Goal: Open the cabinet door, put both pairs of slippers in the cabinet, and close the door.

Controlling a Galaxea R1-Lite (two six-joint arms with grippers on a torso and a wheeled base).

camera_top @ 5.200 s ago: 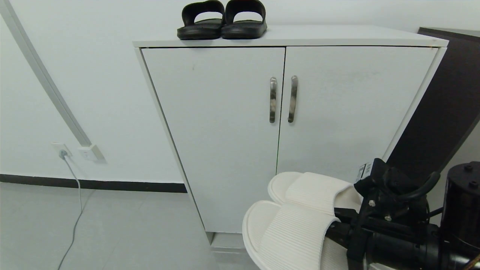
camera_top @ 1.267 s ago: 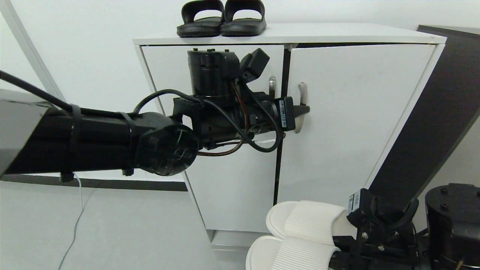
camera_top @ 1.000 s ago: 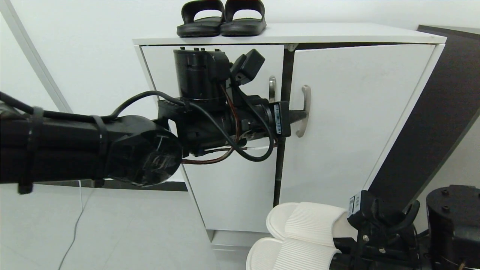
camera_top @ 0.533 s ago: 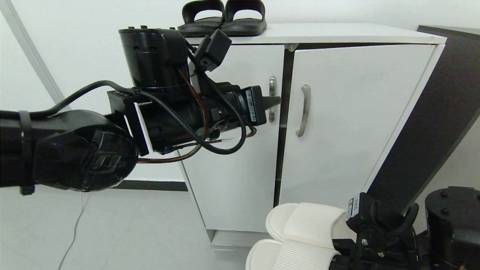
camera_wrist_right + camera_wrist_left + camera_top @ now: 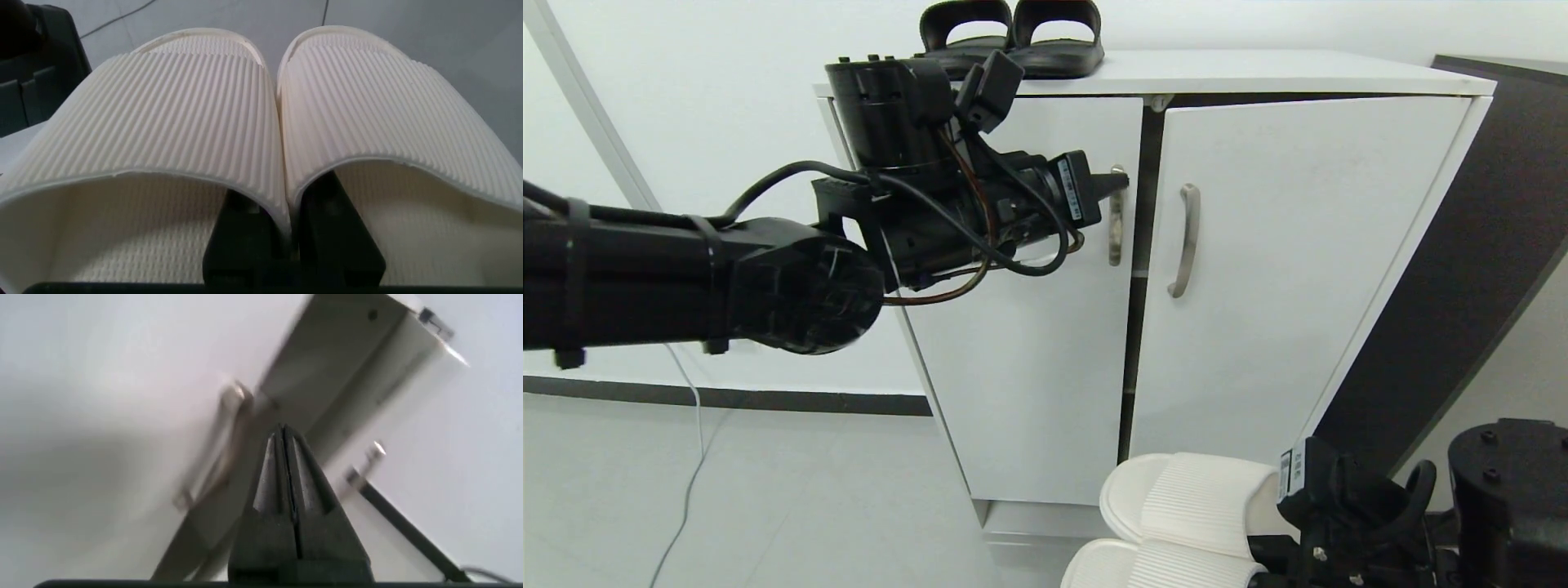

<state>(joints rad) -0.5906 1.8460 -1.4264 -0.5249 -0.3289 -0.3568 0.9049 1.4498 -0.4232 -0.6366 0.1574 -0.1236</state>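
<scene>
White slippers (image 5: 1184, 498) pinched in right claw (image 5: 284, 233); left claw (image 5: 1121, 184) at left-door handle (image 5: 1116, 233).

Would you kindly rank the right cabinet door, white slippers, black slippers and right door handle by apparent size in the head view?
right cabinet door
white slippers, though nearer the camera and cut off
black slippers, farther and partly hidden
right door handle

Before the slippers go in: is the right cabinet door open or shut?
Slightly open: a dark gap runs between the right door and the left door, wider at the top.
</scene>
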